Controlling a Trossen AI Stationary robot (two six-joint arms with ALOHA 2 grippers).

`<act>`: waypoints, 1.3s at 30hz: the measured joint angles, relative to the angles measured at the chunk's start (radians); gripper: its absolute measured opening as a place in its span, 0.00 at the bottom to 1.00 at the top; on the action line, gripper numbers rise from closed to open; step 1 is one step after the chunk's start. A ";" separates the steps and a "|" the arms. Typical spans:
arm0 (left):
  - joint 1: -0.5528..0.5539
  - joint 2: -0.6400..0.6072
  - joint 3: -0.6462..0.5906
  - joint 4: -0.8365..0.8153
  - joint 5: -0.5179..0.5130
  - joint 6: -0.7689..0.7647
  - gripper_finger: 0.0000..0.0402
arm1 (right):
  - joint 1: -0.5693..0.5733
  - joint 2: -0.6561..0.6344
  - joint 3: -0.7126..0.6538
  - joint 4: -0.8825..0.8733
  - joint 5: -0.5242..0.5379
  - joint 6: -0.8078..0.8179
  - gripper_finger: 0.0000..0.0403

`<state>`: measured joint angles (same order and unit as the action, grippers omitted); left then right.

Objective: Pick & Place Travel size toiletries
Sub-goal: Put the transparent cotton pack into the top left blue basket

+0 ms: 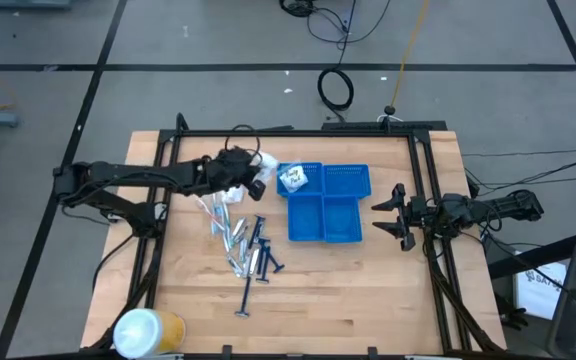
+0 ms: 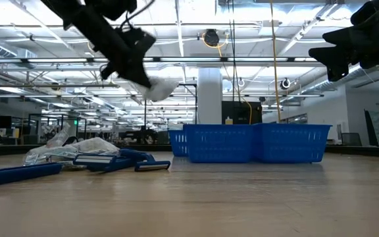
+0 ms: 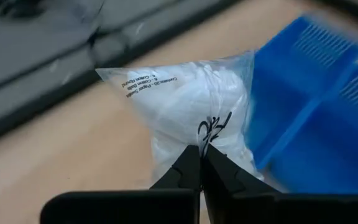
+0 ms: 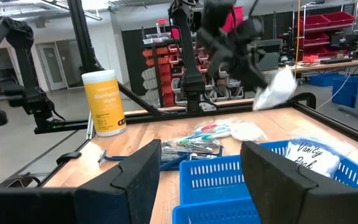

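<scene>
Left wrist view: left fingers (image 3: 199,163) clamped on clear-white packet (image 3: 185,118); right fingers (image 4: 197,180) apart

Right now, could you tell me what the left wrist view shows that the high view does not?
Only the left wrist view shows the printed lettering on the clear packet pinched by the left gripper. Only the high view shows the open right gripper, the razors and the yellow roll. Both show the blue tray and the packet.

Blue compartment tray (image 1: 325,218) on wooden table (image 1: 368,290), yellow-and-white canister (image 1: 146,331) at corner
</scene>
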<state>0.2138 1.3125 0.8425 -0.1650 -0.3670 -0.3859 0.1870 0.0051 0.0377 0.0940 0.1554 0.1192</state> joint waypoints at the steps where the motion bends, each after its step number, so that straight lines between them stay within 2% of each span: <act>1: 0.000 0.001 0.000 0.056 0.022 0.038 0.01 | 0.000 0.000 0.000 0.000 0.000 0.000 0.52; 4: 0.001 0.024 0.001 0.200 0.096 0.121 0.00 | 0.000 0.000 0.000 0.000 0.000 0.000 0.52; 7: 0.012 0.054 0.001 0.274 0.138 0.152 0.00 | 0.000 0.000 0.000 0.000 0.000 0.000 0.52; 15: 0.049 0.174 0.001 0.336 0.160 0.142 0.00 | 0.000 0.000 0.000 0.000 0.000 0.000 0.52; 22: 0.058 0.309 0.029 0.451 0.256 0.139 0.00 | 0.000 0.000 0.000 0.000 0.000 0.000 0.52; 27: 0.059 0.416 0.145 0.418 0.317 0.178 0.00 | 0.000 0.000 0.000 0.000 0.000 0.000 0.52; 30: 0.058 0.474 0.235 0.309 0.343 0.222 0.00 | 0.000 0.000 0.000 0.000 0.000 0.000 0.52; 34: 0.060 0.526 0.328 0.128 0.283 0.270 0.00 | 0.000 0.000 0.000 0.000 0.000 0.000 0.52; 39: 0.068 0.530 0.352 0.085 0.241 0.272 0.01 | 0.000 0.000 0.000 0.000 0.000 0.000 0.52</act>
<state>0.2817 1.8421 1.1946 -0.0804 -0.1264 -0.1143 0.1868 0.0051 0.0379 0.0937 0.1554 0.1192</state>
